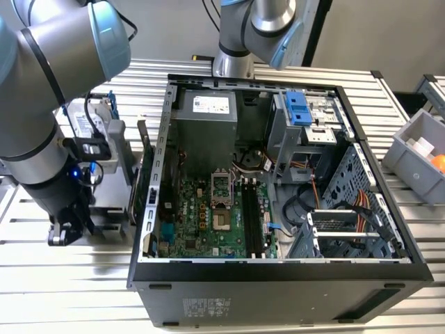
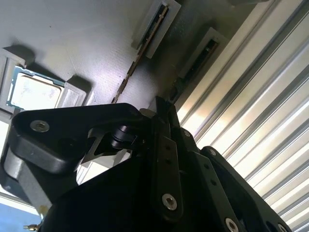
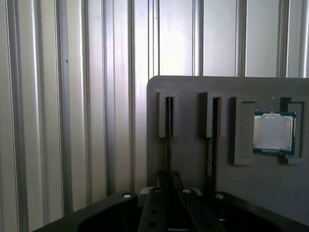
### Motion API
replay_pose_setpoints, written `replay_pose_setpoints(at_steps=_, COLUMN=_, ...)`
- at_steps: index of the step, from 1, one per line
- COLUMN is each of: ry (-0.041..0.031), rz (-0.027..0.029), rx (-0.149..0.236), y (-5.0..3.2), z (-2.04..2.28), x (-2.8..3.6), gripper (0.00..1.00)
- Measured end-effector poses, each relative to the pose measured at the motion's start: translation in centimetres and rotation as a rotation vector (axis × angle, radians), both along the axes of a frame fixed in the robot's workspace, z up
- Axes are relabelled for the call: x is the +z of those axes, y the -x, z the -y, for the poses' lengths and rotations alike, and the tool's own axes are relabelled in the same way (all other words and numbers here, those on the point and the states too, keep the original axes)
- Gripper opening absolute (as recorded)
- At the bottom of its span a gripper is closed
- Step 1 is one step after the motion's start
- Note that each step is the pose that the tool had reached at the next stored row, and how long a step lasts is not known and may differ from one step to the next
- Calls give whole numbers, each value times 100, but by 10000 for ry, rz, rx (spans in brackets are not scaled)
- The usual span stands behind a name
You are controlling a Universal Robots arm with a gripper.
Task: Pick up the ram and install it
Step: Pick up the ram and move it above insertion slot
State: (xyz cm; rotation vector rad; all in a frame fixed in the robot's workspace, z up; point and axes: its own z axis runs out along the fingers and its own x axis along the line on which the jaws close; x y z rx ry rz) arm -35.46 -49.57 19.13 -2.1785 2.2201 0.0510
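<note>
The gripper point(image 3: 170, 178) appears pinched shut on the edge of the ram stick point(image 3: 169, 133), which stands in the grey holder's point(image 3: 190, 86) slot farther from the CPU point(image 3: 273, 133), its long axis running along the finger gap.

The pincer point(image 3: 170, 178) covers the near end of the ram point(image 3: 169, 140), and the grey holder point(image 3: 190, 159) runs off the picture's edge.

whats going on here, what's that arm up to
A robot arm is working beside an open computer case. Its gripper is down over a grey holder, lined up with a ram stick standing in one of its slots. The motherboard's memory slots look empty, so nothing seems installed yet.
</note>
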Motion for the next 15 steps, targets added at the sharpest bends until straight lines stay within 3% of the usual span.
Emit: replay_pose_setpoints(at_steps=15, ry=0, rz=1, rx=-8, y=0, z=0, x=128, gripper=0)
